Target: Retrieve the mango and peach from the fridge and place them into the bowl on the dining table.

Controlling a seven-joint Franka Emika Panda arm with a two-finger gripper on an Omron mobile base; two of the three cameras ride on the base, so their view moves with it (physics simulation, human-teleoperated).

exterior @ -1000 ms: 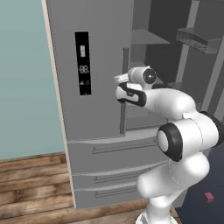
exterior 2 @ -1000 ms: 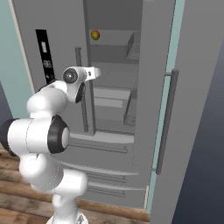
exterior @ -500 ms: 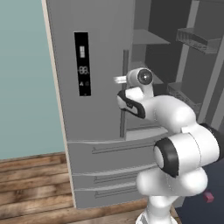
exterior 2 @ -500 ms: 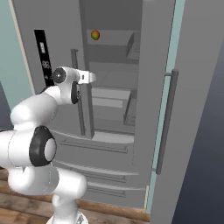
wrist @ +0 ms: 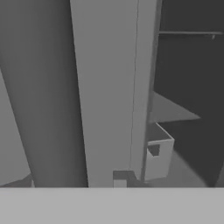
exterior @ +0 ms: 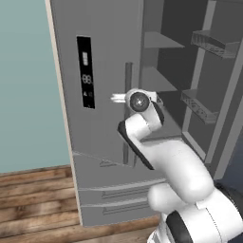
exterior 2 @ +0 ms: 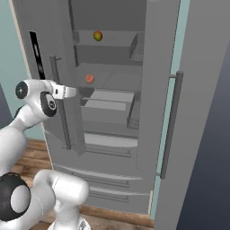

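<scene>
Early in the task: the fridge (exterior 2: 112, 112) stands open, the mango (exterior 2: 97, 35) on the upper shelf and the peach (exterior 2: 90, 78) on the shelf below (neither yet taken). The jaws (wrist: 133, 175) are beside the left door's handle (exterior 2: 60, 108).

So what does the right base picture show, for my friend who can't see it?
A tall grey fridge stands with its doors open, and the white robot arm reaches toward the left door's bar handle. Inside, a yellow-green mango sits on the top shelf and a reddish peach on the shelf below. The floor is wooden.
</scene>
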